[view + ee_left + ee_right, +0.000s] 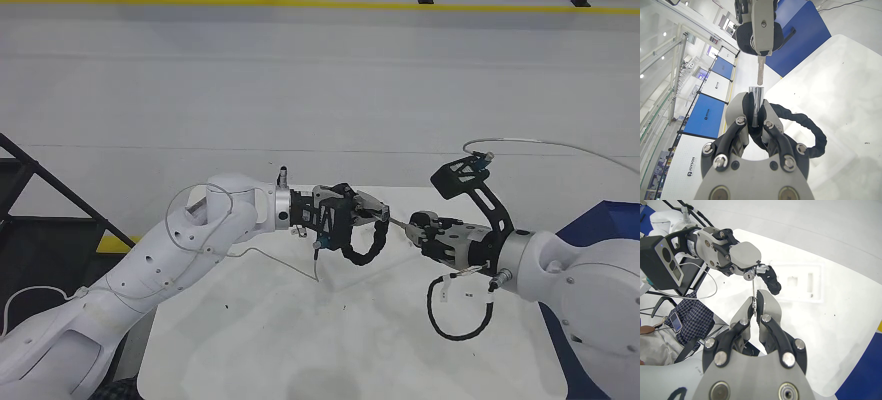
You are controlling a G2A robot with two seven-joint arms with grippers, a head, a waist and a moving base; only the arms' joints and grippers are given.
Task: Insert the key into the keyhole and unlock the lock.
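fingers tight on key, seemingly uninserted

An industrial test hall: blue-and-white partition panels, glass walling, pale floor with yellow line.

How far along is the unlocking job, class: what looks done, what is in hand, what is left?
Done: the left gripper is shut on the lock cylinder and the right gripper is shut on the key, both held above the table. In hand: the key's tip points at the keyhole, a small gap short of it. Left: push the key in and turn it.
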